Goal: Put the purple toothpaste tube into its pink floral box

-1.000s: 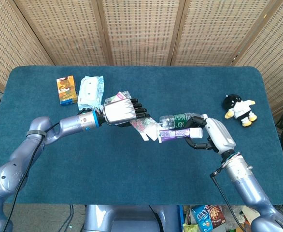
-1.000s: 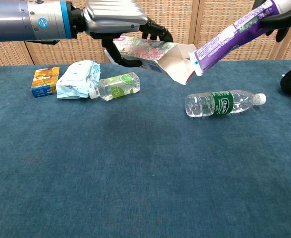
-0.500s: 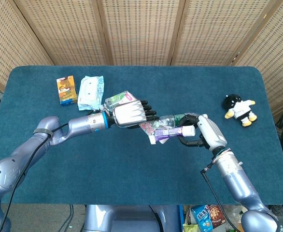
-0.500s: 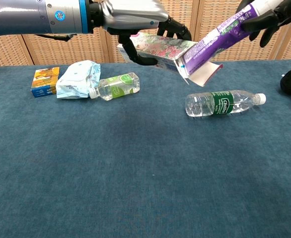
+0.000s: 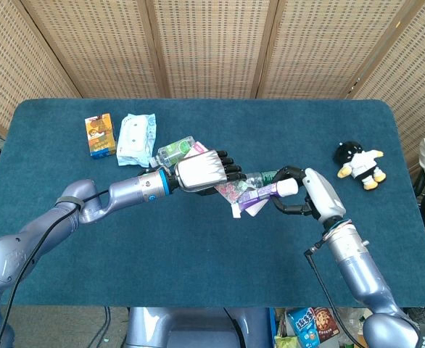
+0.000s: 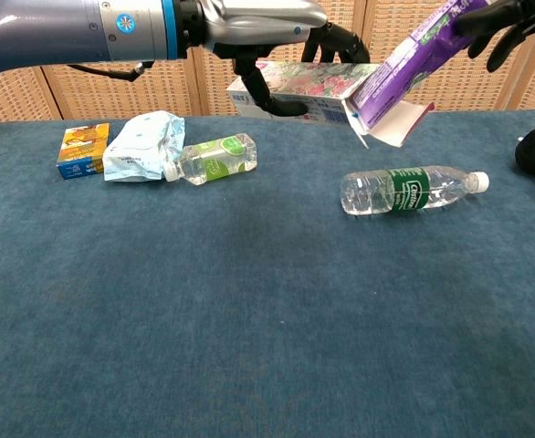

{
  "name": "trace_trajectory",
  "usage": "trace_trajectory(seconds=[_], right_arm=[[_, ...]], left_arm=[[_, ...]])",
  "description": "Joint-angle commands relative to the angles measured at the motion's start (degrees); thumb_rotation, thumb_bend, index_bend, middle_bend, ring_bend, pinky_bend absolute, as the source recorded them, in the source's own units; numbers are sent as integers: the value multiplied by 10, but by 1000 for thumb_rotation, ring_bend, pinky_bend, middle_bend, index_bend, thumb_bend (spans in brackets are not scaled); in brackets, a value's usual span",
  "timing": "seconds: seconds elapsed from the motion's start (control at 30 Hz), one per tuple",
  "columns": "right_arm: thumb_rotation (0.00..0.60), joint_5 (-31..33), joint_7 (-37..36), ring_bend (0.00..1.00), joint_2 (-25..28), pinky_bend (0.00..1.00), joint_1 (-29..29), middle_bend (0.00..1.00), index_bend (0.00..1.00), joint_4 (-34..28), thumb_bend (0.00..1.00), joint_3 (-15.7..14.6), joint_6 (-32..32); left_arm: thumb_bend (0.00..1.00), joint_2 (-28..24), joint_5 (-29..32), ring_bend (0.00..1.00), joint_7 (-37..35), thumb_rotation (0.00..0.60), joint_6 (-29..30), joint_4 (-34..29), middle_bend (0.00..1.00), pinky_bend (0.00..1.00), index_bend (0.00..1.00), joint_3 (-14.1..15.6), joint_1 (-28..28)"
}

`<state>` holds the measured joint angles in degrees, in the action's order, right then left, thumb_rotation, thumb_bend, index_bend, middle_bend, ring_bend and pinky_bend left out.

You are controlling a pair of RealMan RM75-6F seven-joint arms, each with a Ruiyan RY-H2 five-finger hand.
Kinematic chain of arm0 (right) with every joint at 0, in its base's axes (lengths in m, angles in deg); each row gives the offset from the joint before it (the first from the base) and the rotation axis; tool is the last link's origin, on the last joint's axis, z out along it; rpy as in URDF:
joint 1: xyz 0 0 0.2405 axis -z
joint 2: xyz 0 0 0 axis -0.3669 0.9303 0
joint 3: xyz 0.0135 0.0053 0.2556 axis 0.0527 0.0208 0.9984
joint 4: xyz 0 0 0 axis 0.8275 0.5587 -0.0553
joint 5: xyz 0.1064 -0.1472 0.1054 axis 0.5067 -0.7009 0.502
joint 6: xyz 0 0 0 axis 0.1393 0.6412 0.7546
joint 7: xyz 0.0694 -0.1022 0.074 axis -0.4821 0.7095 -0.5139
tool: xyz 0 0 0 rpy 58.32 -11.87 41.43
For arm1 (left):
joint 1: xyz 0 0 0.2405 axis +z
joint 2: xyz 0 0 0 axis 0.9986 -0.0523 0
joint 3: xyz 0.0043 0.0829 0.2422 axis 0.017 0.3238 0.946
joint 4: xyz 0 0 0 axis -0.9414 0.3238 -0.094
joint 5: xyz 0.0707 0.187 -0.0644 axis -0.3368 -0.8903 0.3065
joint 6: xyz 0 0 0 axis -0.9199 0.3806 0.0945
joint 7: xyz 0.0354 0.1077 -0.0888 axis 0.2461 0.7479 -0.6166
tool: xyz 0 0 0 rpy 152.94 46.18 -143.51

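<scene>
My left hand (image 5: pixel 201 172) grips the pink floral box (image 6: pixel 309 89) above the tabletop (image 5: pixel 198 246), fingers wrapped over its top and thumb across its near side, with the open end and its white flap (image 6: pixel 403 123) turned toward my right. My right hand (image 5: pixel 310 197) holds the purple toothpaste tube (image 6: pixel 412 57) by its capped end, fingers curled around it. The tube slants down to my left and its flat end sits at the box mouth; from the chest view it seems partly inside, though I cannot tell how far. Below them a clear bottle with a green label (image 6: pixel 412 190) lies on its side. A smaller bottle (image 6: pixel 211 157), a wipes pack (image 6: pixel 140 146) and an orange carton (image 6: pixel 82 150) lie to my left, a penguin toy (image 5: pixel 359 164) to my right.
</scene>
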<state>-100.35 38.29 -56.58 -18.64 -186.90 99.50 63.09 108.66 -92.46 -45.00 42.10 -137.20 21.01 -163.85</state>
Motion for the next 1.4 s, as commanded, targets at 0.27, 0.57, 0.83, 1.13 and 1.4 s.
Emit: trace_trajectory(seconds=[0.27,0.57,0.83,1.13,1.4], right_arm=[[600,20,-39,467,32,451,12,621,654,-12,831,28,-10],[600,19,-46,467,30,451,14,622,656,-14,839,29,-12],[600,16,-51,467,27,451,12,622,656,-14,839,40,-1],[600,11,-68,467,39,451,19,624,658,-14,840,56,7],[600,-4,-82,467,33,451,28,627,662,-2,839,64,24]], left_arm=[[567,-10,37,472,8,600,-36,-52,479,540,527,-24,2],[567,-5,75,472,2,600,-58,-83,479,540,527,-52,9],[566,5,111,472,-9,600,-76,-113,479,540,527,-77,17],[566,30,170,472,-31,600,-97,-139,479,540,527,-119,31],[567,49,197,472,-42,600,-110,-138,479,540,527,-138,41]])
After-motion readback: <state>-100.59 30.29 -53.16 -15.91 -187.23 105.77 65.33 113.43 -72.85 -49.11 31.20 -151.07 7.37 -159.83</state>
